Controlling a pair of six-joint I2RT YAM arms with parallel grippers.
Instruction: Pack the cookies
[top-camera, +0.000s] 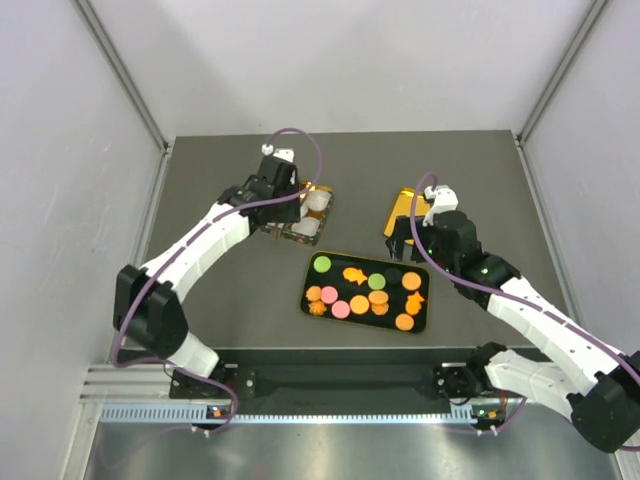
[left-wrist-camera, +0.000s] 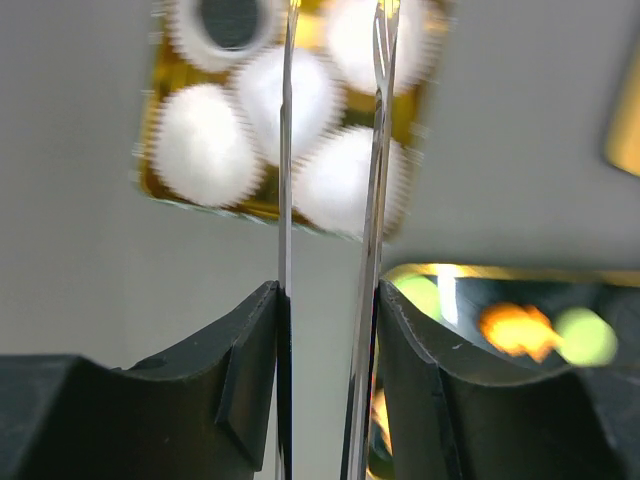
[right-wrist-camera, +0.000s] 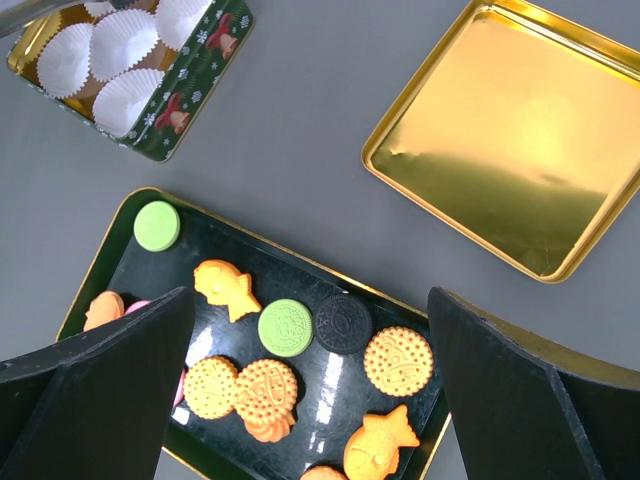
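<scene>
With my left claw clamped on thin tongs above the paper cups beyond the tray, and my right claw wide apart over the cookies lying on that tray, I risk the springy tongs twisting and knocking a cup askew.

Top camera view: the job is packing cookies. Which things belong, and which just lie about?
Job: small flat orange, pink and green cookies; black rectangular tray; green square tin; white crinkled paper cups; thin metal tongs.
Lying about: shiny gold square lid.
</scene>
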